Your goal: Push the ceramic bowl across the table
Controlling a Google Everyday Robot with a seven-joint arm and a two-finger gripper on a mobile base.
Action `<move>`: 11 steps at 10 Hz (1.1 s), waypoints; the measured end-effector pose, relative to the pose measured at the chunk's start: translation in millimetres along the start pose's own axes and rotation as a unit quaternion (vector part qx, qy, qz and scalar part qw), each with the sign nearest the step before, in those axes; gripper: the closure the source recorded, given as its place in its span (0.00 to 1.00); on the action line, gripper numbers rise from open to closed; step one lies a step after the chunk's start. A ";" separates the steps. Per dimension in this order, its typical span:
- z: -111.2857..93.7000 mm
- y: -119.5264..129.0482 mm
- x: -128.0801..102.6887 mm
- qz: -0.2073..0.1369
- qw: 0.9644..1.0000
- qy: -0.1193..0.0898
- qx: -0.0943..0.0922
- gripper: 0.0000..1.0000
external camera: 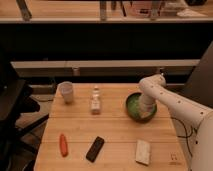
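The ceramic bowl [133, 106] is round, glossy green with a darker rim. It sits on the right half of the light wooden table [112, 131], near the far edge. My white arm reaches in from the right, bends above the bowl and comes down into the bowl. My gripper [146, 112] is down inside the bowl, near its middle; the wrist hides part of the bowl.
A white cup [66, 92] stands at the far left. A small bottle [95, 101] stands left of the bowl. An orange-red stick-shaped item [63, 144], a black flat object [95, 148] and a white packet [143, 152] lie near the front edge.
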 end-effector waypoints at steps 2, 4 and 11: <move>3.9 3.5 -5.3 -0.013 1.000 0.003 -0.006 0.97; 5.5 10.2 -10.8 -0.024 1.000 0.004 -0.009 0.97; 14.6 23.9 -30.0 -0.059 0.998 0.007 -0.018 0.97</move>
